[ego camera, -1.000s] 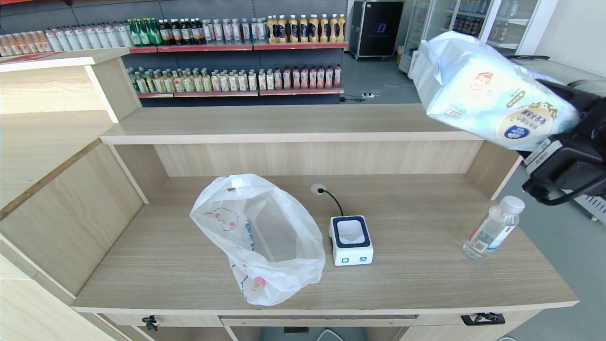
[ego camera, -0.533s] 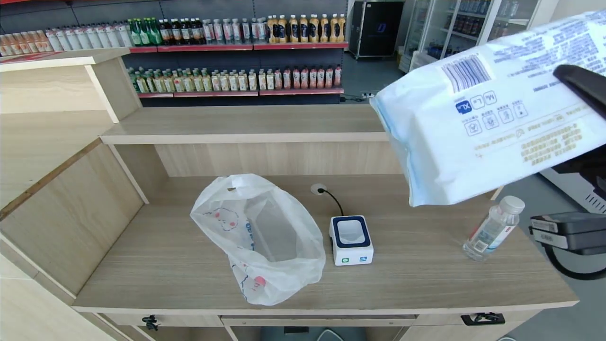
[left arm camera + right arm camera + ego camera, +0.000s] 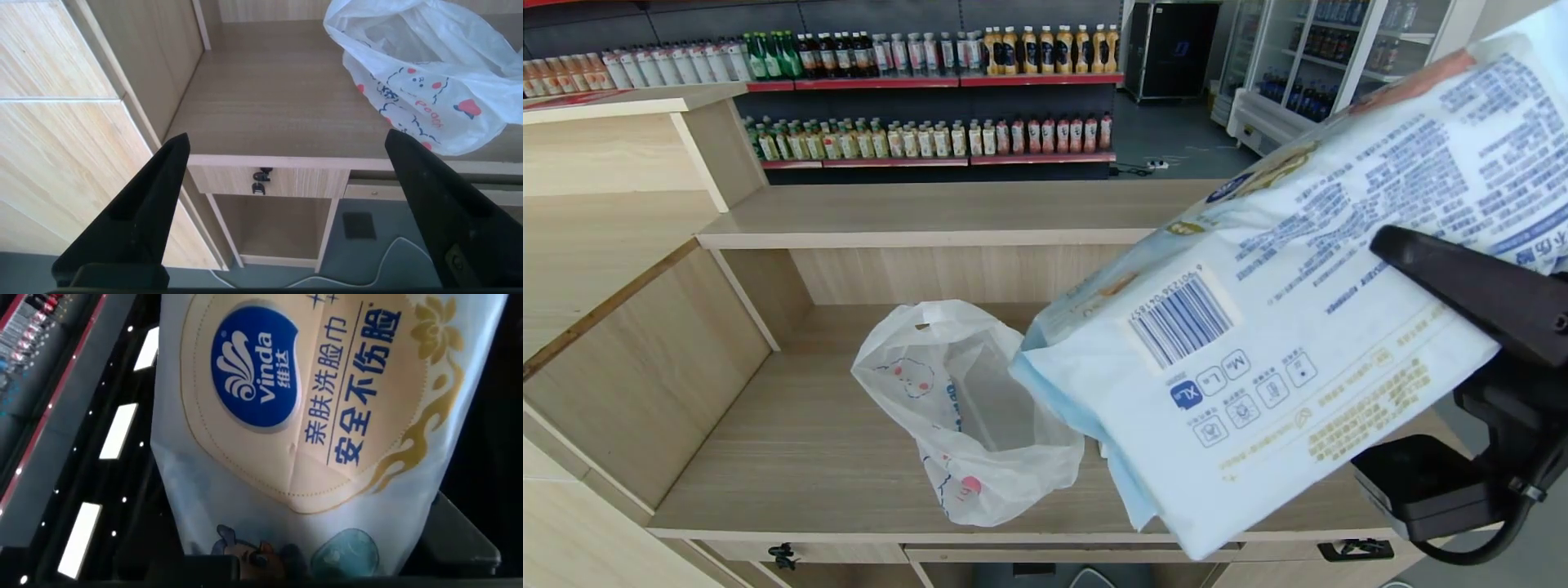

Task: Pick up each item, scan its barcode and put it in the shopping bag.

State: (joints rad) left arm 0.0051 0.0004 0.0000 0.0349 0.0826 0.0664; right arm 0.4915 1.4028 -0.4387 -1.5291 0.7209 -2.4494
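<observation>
- Your soft white tissue pack (image 3: 1282,343) hangs tilted in the air over the right half of the wooden counter (image 3: 792,441). Its barcode (image 3: 1180,320) faces up toward the head camera.
- The right gripper (image 3: 1445,359) is clamped on the pack's right end, with one black finger (image 3: 1462,286) across its top face.
- The shopping bag (image 3: 968,408) lies on the counter, mouth open. In the head view the pack's left corner overlaps the bag's right side.
- The left gripper (image 3: 278,204) hangs off the counter's front edge near the bag, fingers wide apart and empty.
</observation>
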